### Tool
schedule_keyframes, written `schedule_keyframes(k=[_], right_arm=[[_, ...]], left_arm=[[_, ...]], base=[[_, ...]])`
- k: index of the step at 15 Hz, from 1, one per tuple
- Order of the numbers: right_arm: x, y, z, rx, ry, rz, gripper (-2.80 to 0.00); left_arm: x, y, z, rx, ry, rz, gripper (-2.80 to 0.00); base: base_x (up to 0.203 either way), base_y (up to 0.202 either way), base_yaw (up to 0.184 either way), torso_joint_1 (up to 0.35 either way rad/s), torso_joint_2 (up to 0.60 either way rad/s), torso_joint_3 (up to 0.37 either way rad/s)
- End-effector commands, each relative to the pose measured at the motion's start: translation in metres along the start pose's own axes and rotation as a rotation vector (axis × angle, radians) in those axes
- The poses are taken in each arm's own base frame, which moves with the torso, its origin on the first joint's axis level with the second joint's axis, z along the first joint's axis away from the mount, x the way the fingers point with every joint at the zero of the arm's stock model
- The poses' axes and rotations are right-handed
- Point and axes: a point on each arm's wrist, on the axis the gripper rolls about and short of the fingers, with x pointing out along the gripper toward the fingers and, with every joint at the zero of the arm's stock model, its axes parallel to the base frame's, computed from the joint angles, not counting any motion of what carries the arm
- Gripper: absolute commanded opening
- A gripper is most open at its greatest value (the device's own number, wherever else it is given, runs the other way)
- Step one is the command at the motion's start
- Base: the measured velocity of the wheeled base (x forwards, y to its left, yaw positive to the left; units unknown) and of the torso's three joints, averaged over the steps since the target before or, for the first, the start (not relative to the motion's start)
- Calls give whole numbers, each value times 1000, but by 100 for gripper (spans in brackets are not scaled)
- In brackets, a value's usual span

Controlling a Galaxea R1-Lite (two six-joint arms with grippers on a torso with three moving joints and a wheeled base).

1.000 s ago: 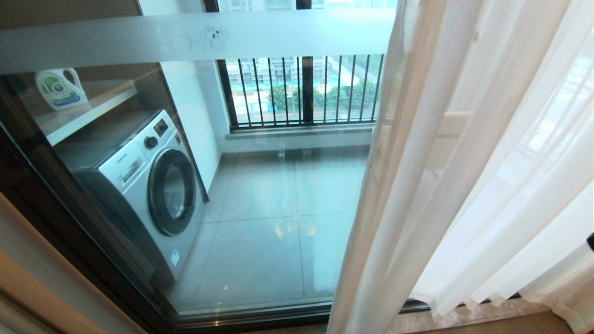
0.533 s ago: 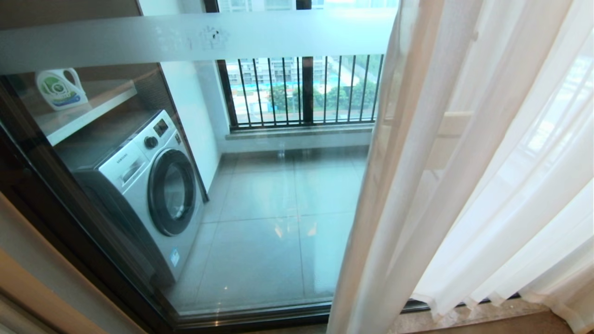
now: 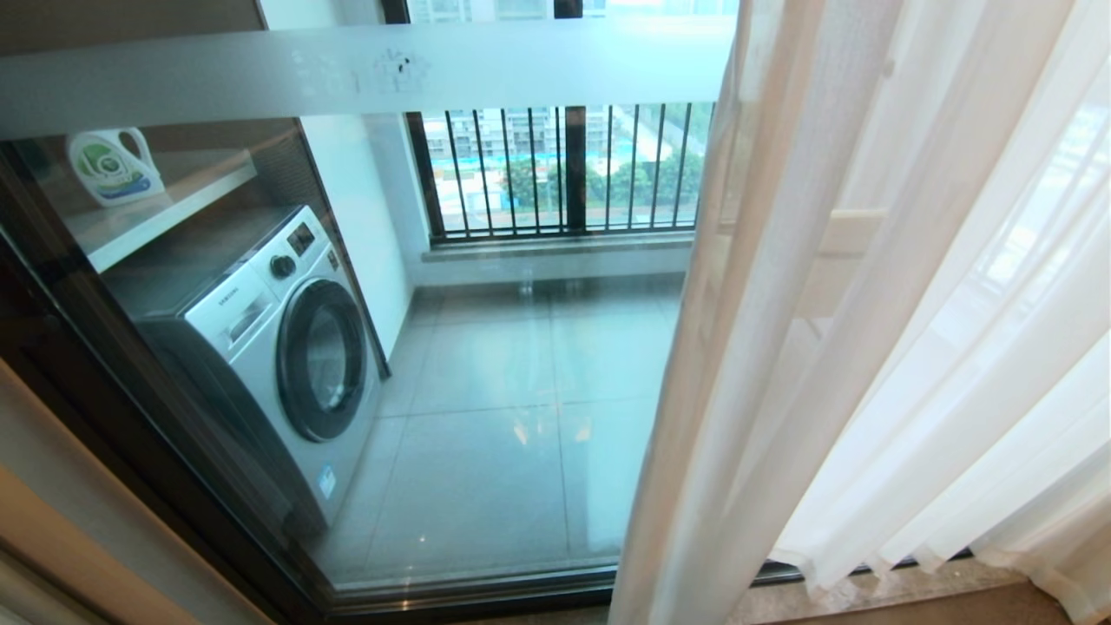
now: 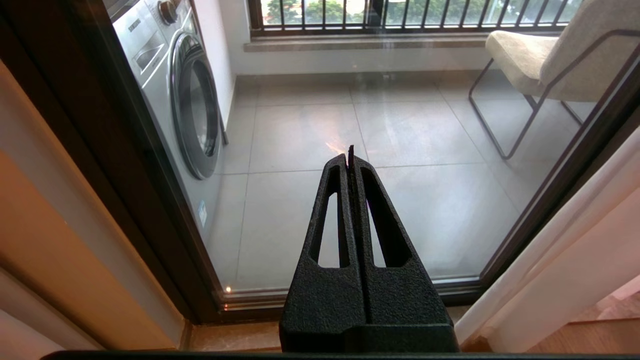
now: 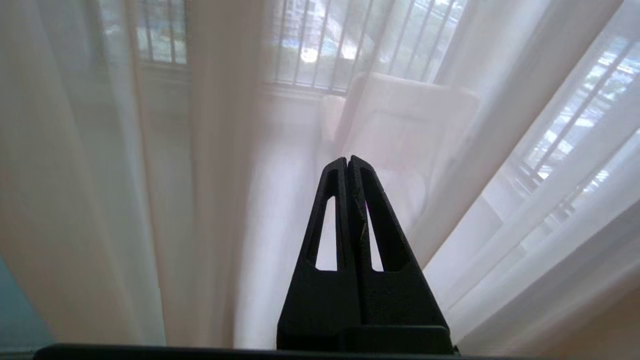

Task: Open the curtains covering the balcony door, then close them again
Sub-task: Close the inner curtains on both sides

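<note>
Judging by how the fabric lies, the opening half of the task looks done or nearly so, and the closing pull has not yet begun. The curtains (image 3: 868, 330) hang gathered in soft folds over the right part of the balcony door (image 3: 486, 365), their leading hem running from the top of the glass down to the door's bottom track right of its middle. Everything left of that hem is bare glass, and through it show a washing machine (image 3: 278, 347), a detergent jug (image 3: 111, 167) on a shelf, and the barred window (image 3: 568, 169) at the back.

Neither arm appears in the head view. The left gripper (image 4: 350, 155) points at the uncovered glass well clear of the door's left frame, jaws pressed together and holding nothing; it looks parked. The right gripper (image 5: 347, 160) faces the sheer folds, jaws also pressed together with no fabric between them as far as I can make out, though whether its tip touches the cloth is hard to say through the haze of the sheer. A chair (image 4: 540, 55) stands on the balcony behind the fabric.

Next, the right gripper would need to catch the leading hem, or hook behind it, and sweep it towards the door's left frame.
</note>
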Motion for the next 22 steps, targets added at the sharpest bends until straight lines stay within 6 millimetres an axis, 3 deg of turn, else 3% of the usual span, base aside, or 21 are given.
schedule_keyframes(k=[1,8,11,18,22], right_arm=[[-8,-1,-12,-12,26,-54,-280],[-48,1,-33,-25,67,-136,-280],[-50,2,-38,-21,93,-99,-280],[-79,9,-62,-6,42,77,-280],[-80,9,-65,83,81,89,-280]], left_arm=[[0,0,0,0,0,0,-280],[0,0,0,0,0,0,-280],[0,0,0,0,0,0,-280],[0,0,0,0,0,1,-280],[0,0,0,0,0,1,-280]], base=[[0,0,0,0,0,0],[0,0,0,0,0,0],[0,0,0,0,0,0],[0,0,0,0,0,0],[0,0,0,0,0,0]])
